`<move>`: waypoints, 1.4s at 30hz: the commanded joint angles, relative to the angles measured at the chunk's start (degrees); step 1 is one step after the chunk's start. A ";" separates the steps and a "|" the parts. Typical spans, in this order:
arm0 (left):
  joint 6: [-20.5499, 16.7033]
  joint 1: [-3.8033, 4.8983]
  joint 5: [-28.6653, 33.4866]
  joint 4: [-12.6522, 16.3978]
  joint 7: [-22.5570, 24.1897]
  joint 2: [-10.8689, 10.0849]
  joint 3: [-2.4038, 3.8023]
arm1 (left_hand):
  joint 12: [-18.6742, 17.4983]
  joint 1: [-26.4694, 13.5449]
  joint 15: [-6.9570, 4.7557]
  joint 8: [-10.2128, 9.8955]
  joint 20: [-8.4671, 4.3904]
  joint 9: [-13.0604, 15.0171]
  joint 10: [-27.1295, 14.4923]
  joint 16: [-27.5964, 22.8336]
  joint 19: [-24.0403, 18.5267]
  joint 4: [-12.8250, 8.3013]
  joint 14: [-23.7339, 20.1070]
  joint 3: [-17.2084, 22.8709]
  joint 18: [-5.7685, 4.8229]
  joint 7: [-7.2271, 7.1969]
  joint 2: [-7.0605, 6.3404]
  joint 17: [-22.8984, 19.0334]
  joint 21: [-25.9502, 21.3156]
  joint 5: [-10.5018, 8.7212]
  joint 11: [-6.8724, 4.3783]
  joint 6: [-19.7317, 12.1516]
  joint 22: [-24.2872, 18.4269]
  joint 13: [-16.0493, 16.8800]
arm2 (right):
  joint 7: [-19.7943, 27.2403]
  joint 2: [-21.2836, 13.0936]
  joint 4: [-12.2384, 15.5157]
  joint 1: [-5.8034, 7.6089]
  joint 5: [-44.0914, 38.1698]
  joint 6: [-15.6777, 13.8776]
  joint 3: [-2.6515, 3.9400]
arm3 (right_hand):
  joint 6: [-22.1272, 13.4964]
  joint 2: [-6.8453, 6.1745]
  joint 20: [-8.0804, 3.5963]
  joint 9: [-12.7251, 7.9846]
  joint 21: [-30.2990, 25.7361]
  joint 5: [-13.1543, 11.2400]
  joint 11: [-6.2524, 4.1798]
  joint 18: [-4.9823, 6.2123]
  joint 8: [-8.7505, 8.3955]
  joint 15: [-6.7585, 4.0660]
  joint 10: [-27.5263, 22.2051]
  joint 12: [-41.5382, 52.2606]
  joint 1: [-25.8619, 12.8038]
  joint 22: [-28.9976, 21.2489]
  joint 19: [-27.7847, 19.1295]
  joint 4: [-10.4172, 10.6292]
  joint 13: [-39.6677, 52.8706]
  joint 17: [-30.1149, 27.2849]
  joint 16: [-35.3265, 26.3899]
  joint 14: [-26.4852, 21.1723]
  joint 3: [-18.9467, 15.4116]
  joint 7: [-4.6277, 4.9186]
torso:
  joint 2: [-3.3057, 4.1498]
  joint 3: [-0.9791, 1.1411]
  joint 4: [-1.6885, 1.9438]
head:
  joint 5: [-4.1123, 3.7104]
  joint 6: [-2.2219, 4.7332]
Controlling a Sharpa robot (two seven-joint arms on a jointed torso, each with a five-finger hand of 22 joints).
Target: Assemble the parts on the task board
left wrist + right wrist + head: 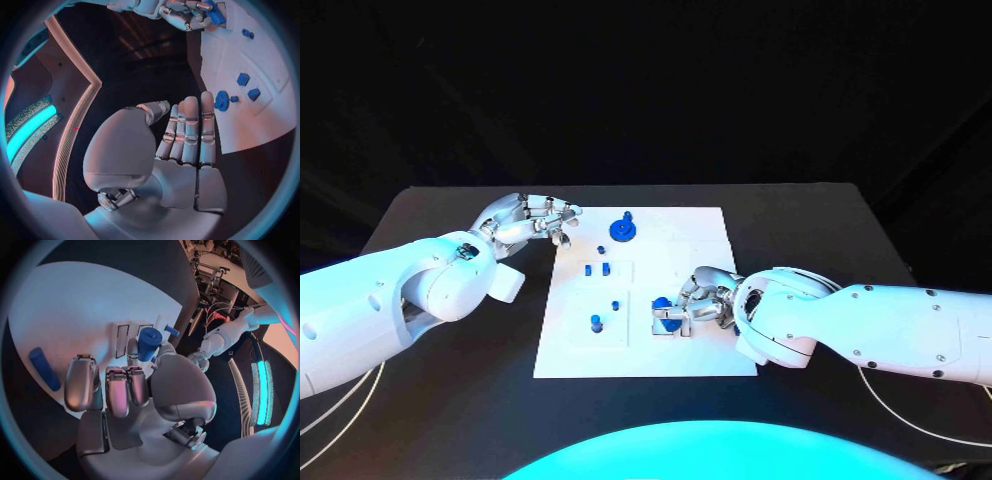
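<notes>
No writing or label can be read on the smooth white task board (689,350). A blue cylindrical part (149,343) is held between the curled metallic fingers (117,392) of the right hand (692,310), over the board's near right area. The left hand (524,222) is held part open with fingers loosely bent and close together, holding nothing, at the board's far left corner, a round blue gear-like part (625,229) lying just beyond its fingertips.

Task board (689,250): flat white plate, matt and smooth. Table (430,215): black, matt surface. Blue parts, e.g. the round piece (626,231) and the cylinder (149,344): smooth, plastic-looking, with a slight sheen. Left hand (527,220) and right hand (697,305): silver, metallic-looking finger segments with a satin gloss. Arm shells (877,325): white, smooth, glossy, plastic-looking casing.
</notes>
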 commanded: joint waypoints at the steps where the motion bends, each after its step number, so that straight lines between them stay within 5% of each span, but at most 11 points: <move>1: 0.71 0.03 -0.22 0.16 0.04 0.09 0.04 | -0.26 -0.44 0.14 -0.30 0.08 -0.10 0.01 -0.31 0.30 0.40 -0.03 -0.09 0.78 -0.04 0.32 -0.03 -0.38 0.10 0.10 -0.46 -0.08 -0.10 | 0.66 0.22 -0.19 -0.06 -0.26 -1.61 0.01 | -0.94 -0.72 0.15 -0.15 -1.01 0.08 0.34 -0.40 -0.22 0.19 0.46 -0.89 -2.77 10.31 0.57 0.03 6.65 9.32 -0.47 4.67 -0.29 0.35 | 0.03 0.01 0.01 | 0.14 0.20; 10: 0.76 0.03 -0.31 0.14 -0.22 0.09 0.04 | -0.26 -0.47 0.15 -0.32 0.08 -0.11 0.00 -0.30 0.31 0.47 -0.02 -0.10 0.78 -0.03 0.33 -0.02 -0.41 0.10 0.11 -0.48 -0.10 -0.11 | 0.57 0.41 -0.60 -0.06 -0.02 -1.35 0.01 | -2.59 -3.33 0.60 -0.18 -3.75 0.36 0.88 0.05 -0.10 0.66 -2.41 -4.32 -7.03 9.66 -0.29 0.05 2.81 7.63 -1.20 4.28 1.65 0.95 | 0.03 0.07 0.02 | 0.27 0.22; 18: 0.81 0.03 -0.32 0.15 -0.25 0.11 0.04 | -0.26 -0.47 0.15 -0.32 0.08 -0.11 0.00 -0.30 0.31 0.47 -0.02 -0.10 0.78 -0.03 0.33 -0.02 -0.41 0.10 0.11 -0.48 -0.10 -0.11 | 2.35 -0.05 -0.16 -0.16 0.35 -0.42 0.00 | -2.88 -1.98 0.71 -0.12 -3.79 0.13 0.93 0.05 0.29 0.73 -2.28 -4.34 -5.20 9.67 -0.29 -0.15 3.00 7.67 -1.26 4.30 3.49 0.99 | 0.02 0.03 -0.02 | 0.21 0.32; 21: 0.82 0.03 -0.32 0.15 -0.25 0.09 0.04 | -0.26 -0.47 0.15 -0.32 0.08 -0.11 0.00 -0.30 0.31 0.47 -0.02 -0.10 0.78 -0.03 0.33 -0.02 -0.41 0.10 0.11 -0.48 -0.10 -0.11 | 3.55 -0.42 0.23 -0.26 0.45 -0.13 0.00 | -2.72 -1.30 0.65 -0.02 -3.30 -0.05 0.78 -0.02 0.78 0.61 -1.84 -3.98 -1.45 9.80 -0.11 -0.35 3.56 8.00 -1.18 4.40 4.42 0.80 | 0.00 0.03 -0.04 | 0.16 0.29; 31: 0.78 0.03 -0.32 0.13 -0.28 0.00 0.04 | -0.26 -0.47 0.15 -0.32 0.08 -0.11 0.00 -0.30 0.31 0.47 -0.02 -0.10 0.78 -0.03 0.33 -0.02 -0.41 0.10 0.11 -0.48 -0.10 -0.11 | 5.56 -1.81 2.07 -0.89 -0.39 0.52 0.00 | -2.19 -2.29 0.30 -0.09 -1.45 -0.06 0.31 -0.34 1.57 0.21 -0.40 -2.57 5.90 10.26 0.50 -0.51 5.51 9.16 -0.77 4.67 4.75 0.29 | 0.01 0.02 0.01 | 0.21 0.22; 42: 0.85 0.02 -0.33 0.09 -0.44 -0.01 0.04 | -0.26 -0.52 0.16 -0.35 0.10 -0.14 -0.02 -0.29 0.36 0.62 -0.01 -0.11 0.78 -0.03 0.35 -0.01 -0.49 0.09 0.12 -0.52 -0.17 -0.14 | 5.15 -1.94 1.99 -1.10 -0.97 -0.01 -0.01 | -1.93 -2.03 0.25 -0.09 -1.34 -0.08 0.25 -0.35 1.73 0.17 -0.20 -2.36 6.03 10.29 0.54 -0.29 5.79 9.22 -0.75 4.68 4.72 0.23 | 0.04 0.07 0.07 | 0.18 0.16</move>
